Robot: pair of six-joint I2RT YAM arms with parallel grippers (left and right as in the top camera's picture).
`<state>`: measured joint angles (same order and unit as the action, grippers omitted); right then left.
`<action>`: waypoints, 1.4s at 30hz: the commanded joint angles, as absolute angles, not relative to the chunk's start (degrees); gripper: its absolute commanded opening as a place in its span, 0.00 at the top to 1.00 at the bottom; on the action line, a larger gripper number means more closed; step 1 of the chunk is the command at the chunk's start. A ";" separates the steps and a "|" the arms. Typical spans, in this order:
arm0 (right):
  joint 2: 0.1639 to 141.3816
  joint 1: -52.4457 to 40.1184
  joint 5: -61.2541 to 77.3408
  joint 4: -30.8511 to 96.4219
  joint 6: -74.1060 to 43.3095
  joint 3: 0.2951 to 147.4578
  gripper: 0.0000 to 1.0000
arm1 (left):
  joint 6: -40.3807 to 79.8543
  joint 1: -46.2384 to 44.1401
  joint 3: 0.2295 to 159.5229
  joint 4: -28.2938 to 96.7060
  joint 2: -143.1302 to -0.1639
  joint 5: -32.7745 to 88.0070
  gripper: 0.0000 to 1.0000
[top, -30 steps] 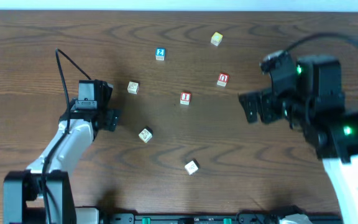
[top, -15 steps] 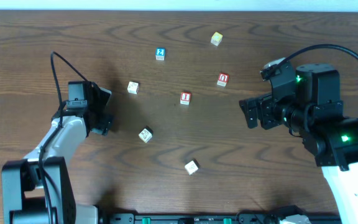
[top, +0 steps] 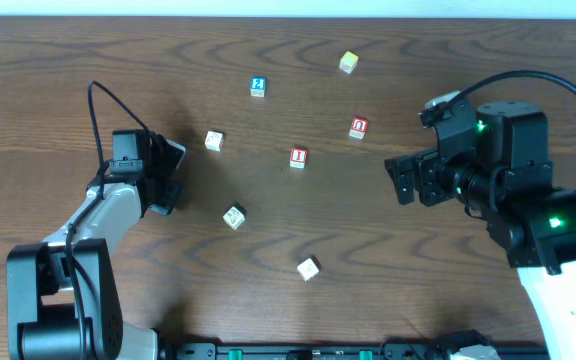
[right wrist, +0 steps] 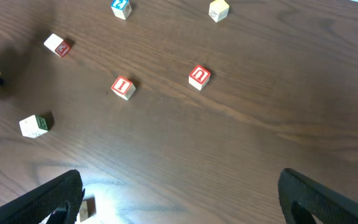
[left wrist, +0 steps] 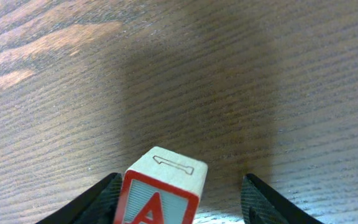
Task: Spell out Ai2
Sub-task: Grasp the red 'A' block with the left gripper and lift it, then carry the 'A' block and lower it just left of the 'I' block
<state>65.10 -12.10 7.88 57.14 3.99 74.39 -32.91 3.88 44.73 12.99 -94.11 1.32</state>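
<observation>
Left gripper [top: 171, 172] has lowered a little over the last second; right gripper [top: 398, 180] has pulled back a touch, and no loose block has shifted. Left fingers stand parted wider than the A block [left wrist: 160, 193] between them. One finger looks to be against the block and a gap shows at the other, so it is not pinched. The block rests on the table [top: 468, 60]. Right jaws are spread and empty, hovering well apart from any block. The I block [top: 298, 157] and the 2 block [top: 257, 87] lie mid-table, well apart from each other and from the A.

Risks, as judgement:
- If the left arm withdraws while a finger touches the A, it could drag, twist or tip the block, and the letter seems to face the wrist camera rather than up.
- If the jaws close off-centre, the block could squirt out.
- The red block [top: 358, 127] near the I looks similar and could be grabbed by mistake.
- The cream block [top: 214, 140] and the green-marked block [top: 233, 216] sit near the left arm and could get knocked when the row is built.
- Both arms reaching to the middle could clash.
</observation>
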 commanded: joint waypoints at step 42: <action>64.62 -10.79 5.78 47.16 3.22 74.17 0.01 | -0.82 -8.86 60.25 9.56 -91.26 17.50 0.94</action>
